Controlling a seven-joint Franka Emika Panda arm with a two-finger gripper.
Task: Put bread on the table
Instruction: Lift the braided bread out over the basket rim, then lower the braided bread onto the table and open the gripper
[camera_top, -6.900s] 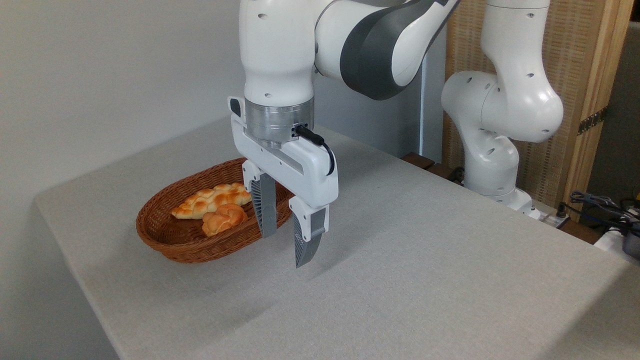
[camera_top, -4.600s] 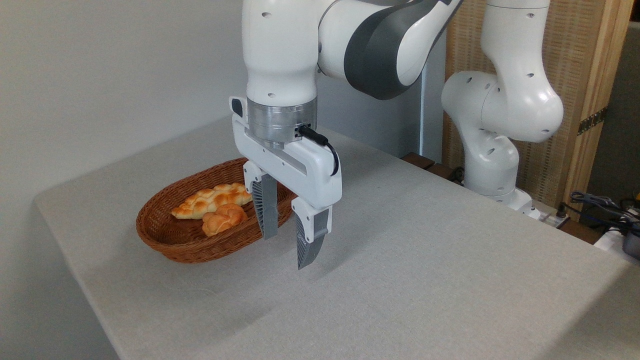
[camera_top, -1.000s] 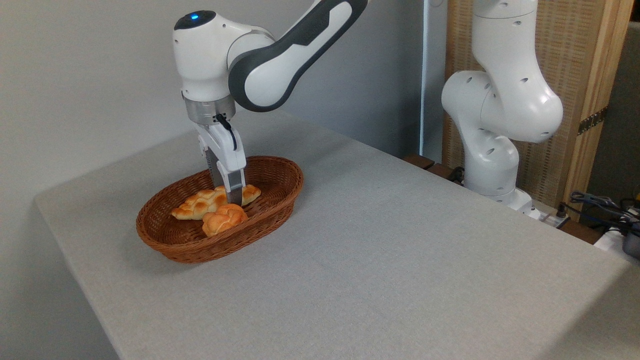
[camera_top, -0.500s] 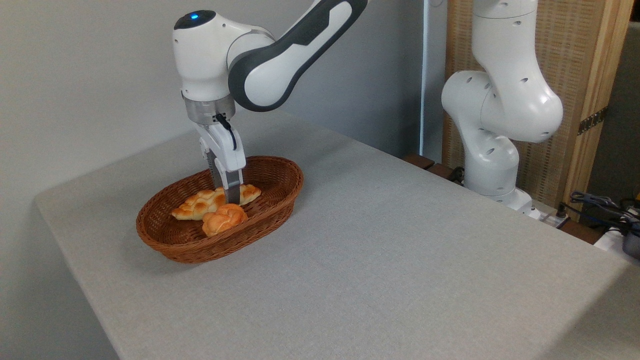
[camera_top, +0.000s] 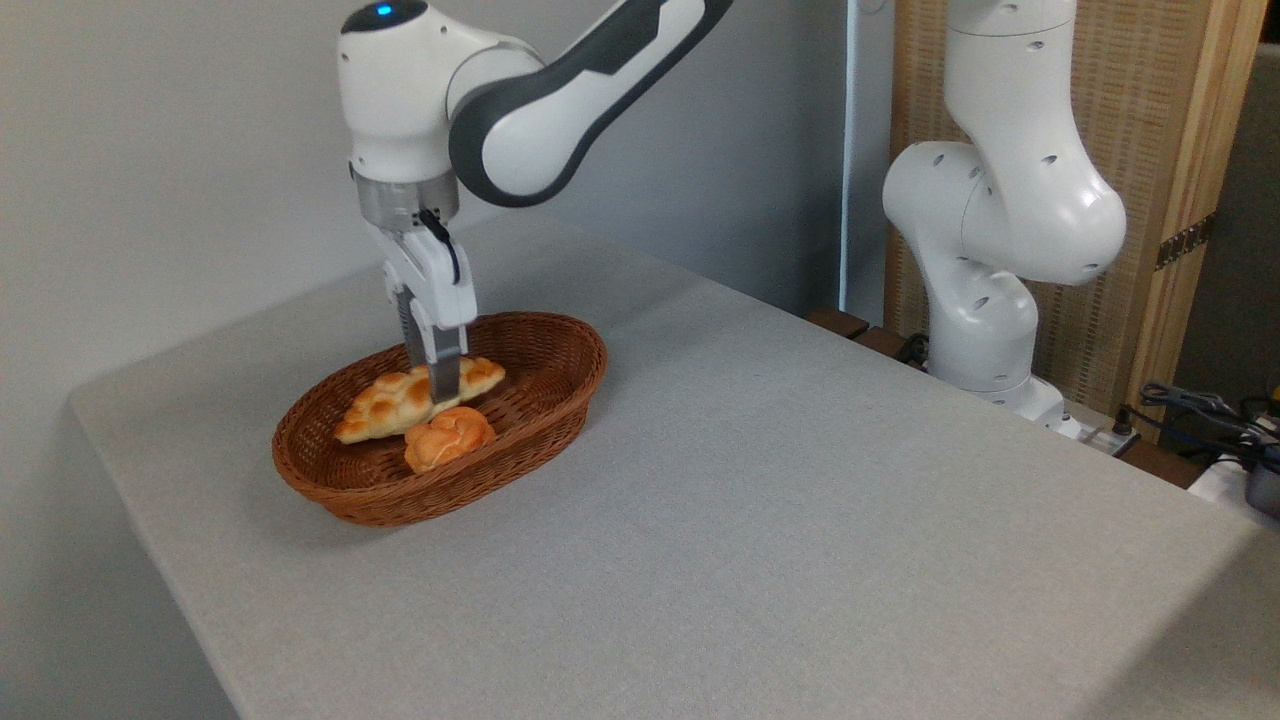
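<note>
The bread (camera_top: 395, 403), a long braided golden-brown loaf, hangs just above the floor of the wicker basket (camera_top: 545, 395), right end raised and left end dipping. My gripper (camera_top: 441, 388) is shut on the loaf right of its middle, fingers pointing straight down. Both fingers show; the far one's tip is hidden behind the loaf. The table (camera_top: 780, 520), covered in light grey cloth, spreads out in front of and to the right of the basket.
A small round orange knotted bun (camera_top: 448, 440) lies in the basket just in front of the loaf. The arm's white base (camera_top: 985, 330) stands at the table's far right edge, with cables (camera_top: 1200, 410) beyond it.
From hovering open in front of the basket, the gripper went into it and shut on the loaf. In the last half second it rose and shifted slightly left, lifting the loaf.
</note>
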